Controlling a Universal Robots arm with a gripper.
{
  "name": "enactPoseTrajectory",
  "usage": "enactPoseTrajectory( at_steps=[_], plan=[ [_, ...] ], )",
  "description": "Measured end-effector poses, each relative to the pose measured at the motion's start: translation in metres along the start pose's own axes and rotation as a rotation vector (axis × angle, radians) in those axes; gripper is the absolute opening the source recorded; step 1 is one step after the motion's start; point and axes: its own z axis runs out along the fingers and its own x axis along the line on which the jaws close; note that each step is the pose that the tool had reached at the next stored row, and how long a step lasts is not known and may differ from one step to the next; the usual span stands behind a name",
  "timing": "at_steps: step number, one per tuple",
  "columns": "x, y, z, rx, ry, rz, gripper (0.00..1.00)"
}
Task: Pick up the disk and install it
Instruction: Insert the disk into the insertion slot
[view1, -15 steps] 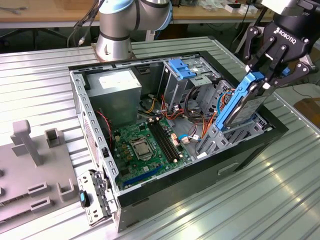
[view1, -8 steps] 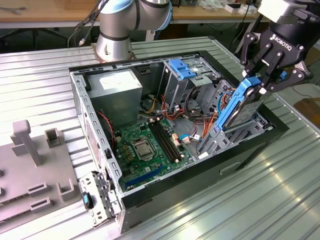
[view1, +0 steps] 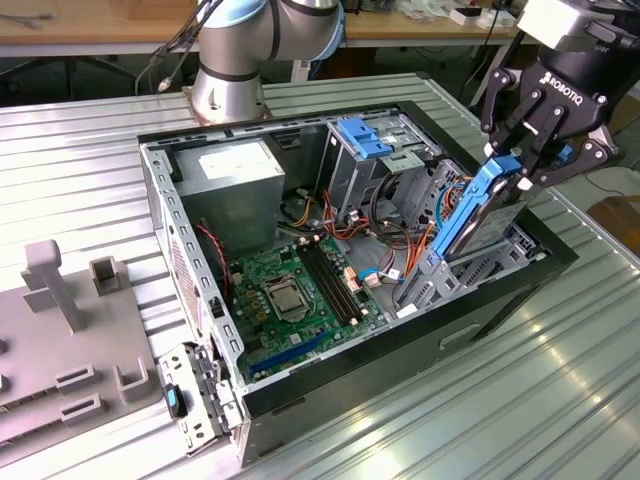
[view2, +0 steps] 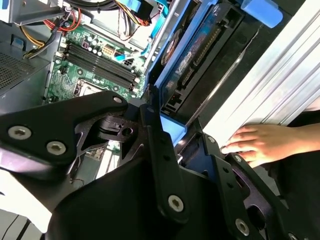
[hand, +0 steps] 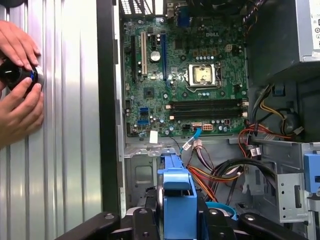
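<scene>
So the arm's black gripper (view1: 522, 168) comes down from the exterior view's right, jaws pinching the top end of the flat silver disk with blue plastic rails (view1: 482, 215). The disk's tilted, lower end inside the open black computer case (view1: 380, 360). A person's hand (view2: 261, 142) rests on the ribbed metal table (view1: 560, 380).

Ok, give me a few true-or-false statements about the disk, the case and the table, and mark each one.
1. The jaws are shut on the disk. True.
2. The case lies open, with the motherboard exposed. True.
3. The disk lies flat on the motherboard. False: it is held tilted at the side of the case on the exterior view's right.
4. Nobody touches the table. False: a hand rests on it.
</scene>
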Motion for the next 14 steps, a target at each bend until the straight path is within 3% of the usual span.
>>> enactPoseTrajectory(
  at_steps=[14],
  plan=[
    [-0.0005, -0.0049, 0.0234, -0.0072, 0.0004, 0.000, 0.37]
  ],
)
